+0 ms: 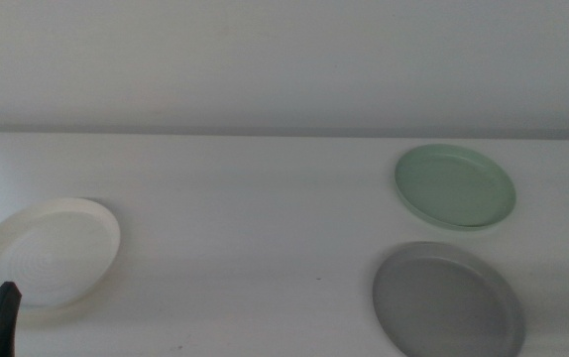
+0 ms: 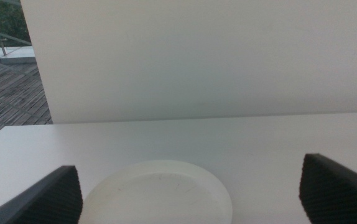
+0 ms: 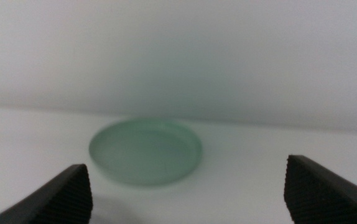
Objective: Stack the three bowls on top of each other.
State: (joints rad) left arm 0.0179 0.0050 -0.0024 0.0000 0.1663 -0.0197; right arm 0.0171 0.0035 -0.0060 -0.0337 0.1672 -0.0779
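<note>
Three bowls lie apart on the white table. The cream-white ridged bowl (image 1: 47,253) is at the left, the mint green bowl (image 1: 455,185) at the back right, and the grey bowl (image 1: 448,300) in front of the green one. My left gripper (image 2: 191,183) is open, well above the table and just short of the cream bowl (image 2: 160,193); one dark fingertip (image 1: 0,309) shows at that bowl's near rim. My right gripper (image 3: 188,186) is open and faces the green bowl (image 3: 146,151) from a short distance, holding nothing. The right arm is out of the middle view.
A plain white wall (image 1: 284,59) rises behind the table's far edge. Bare tabletop (image 1: 255,228) stretches between the cream bowl and the two bowls on the right. A wooden deck (image 2: 7,93) shows beyond the table's left end.
</note>
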